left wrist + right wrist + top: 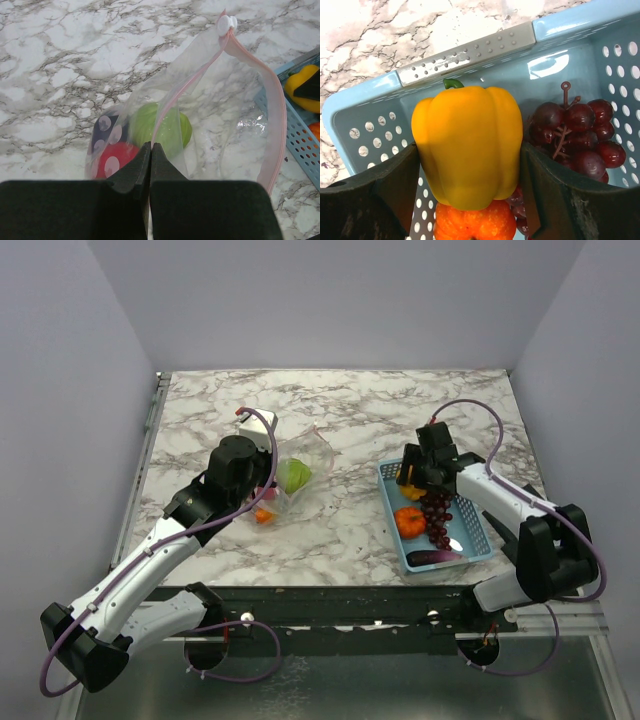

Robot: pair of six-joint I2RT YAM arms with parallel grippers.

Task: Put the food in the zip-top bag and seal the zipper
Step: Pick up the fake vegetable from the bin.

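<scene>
Over in the blue basket (465, 55), the right hand (470, 170) is gripping one yellow pepper (467, 130), with one grape bunch (580, 130), one orange piece (475, 225) and one eggplant (433, 557) crowding it. On the table (60, 60), the left hand (150, 160) is pinching the zip-top bag (220, 115), fingers pressed together, zipper (275, 105) gaping, one green piece (172, 125) and one red spotted piece (112, 160) sitting inside

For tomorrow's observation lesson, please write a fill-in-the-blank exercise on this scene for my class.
The right gripper grips a toy bell pepper coloured ____.
It is held over a perforated plastic basket coloured light ____.
The left gripper pinches the clear floppy zip-top bag, whose mouth strip is ____.
Inside the bag, beside a round green piece, lies a red piece with ____ dots.
Missing words: yellow, blue, pink, white.
</scene>
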